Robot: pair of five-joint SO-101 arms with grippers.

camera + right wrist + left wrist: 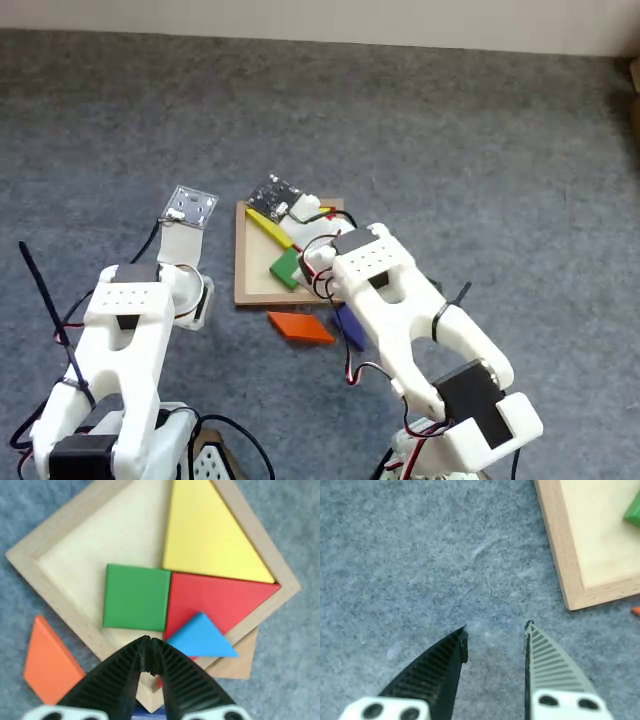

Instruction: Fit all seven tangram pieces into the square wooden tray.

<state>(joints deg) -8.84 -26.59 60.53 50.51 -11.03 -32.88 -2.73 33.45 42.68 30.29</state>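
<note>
Grey carpet [480, 150] is spread under everything, and a pale wall strip [400, 20] is seen along its far edge. At the left, the left gripper [496, 628] is held low over bare carpet, its fingers set apart with nothing between them. Ahead of the black finger [435, 670] only open carpet is found. Ahead of the pale finger [550, 665], and apart from it, lies a corner of the square wooden tray [570, 570].

Inside the tray, a green square [136, 597], a red triangle [220, 597] and a yellow triangle [205, 535] are laid edge to edge, and bare wood is left beyond the green square. The right gripper [151, 652] is poised over the tray's rim with its fingertips pressed together. A light blue triangle [200, 637] lies just beside those tips, partly on the red triangle. An orange parallelogram [50, 665] is left on the carpet outside the rim, with a dark blue piece [350, 328] beside it.
</note>
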